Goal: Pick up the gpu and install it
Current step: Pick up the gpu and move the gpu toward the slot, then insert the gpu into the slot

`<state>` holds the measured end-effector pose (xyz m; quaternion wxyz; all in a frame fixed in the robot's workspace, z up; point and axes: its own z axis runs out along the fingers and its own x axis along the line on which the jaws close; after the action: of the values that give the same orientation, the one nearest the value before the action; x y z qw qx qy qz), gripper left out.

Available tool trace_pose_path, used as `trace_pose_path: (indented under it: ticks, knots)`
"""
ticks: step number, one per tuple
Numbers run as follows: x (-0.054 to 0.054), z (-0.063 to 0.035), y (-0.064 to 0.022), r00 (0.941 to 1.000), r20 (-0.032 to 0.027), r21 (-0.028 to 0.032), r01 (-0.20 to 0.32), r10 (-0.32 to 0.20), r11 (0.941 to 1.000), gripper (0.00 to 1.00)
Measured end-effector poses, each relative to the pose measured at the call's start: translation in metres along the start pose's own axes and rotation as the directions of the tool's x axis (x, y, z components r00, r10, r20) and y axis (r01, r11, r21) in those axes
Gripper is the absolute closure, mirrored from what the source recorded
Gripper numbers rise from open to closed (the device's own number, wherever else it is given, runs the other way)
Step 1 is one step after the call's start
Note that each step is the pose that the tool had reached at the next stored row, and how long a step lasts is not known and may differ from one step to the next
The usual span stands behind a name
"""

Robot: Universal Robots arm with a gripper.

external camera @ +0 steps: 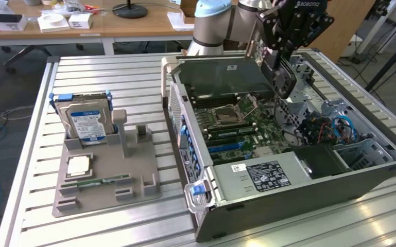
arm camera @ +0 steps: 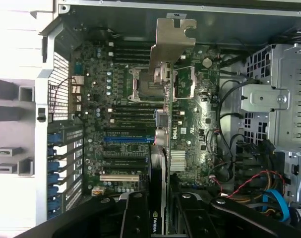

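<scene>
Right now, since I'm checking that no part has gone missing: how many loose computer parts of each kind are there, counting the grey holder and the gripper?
hard drive, upright in the grey holder: 1
processor chip, flat on the holder: 1
memory stick, on the holder: 1
gpu, held by the gripper over the open case: 1
Total: 4

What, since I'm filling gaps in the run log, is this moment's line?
gripper shut on gpu | gpu over motherboard, not seated | case open
</scene>
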<state>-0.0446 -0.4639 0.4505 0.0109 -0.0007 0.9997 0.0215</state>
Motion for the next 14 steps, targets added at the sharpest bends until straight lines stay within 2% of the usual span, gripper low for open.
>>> trace_pose_path:
  ticks: [7, 14]
  knots:
    - [-0.014, 0.0003, 0.0, 1.0, 0.0, 0.0001, 0.0, 0.0, 1.0, 0.74]
    - [-0.015, 0.0003, 0.0, 1.0, 0.0, 0.0, 0.0, 0.0, 1.0, 0.74]
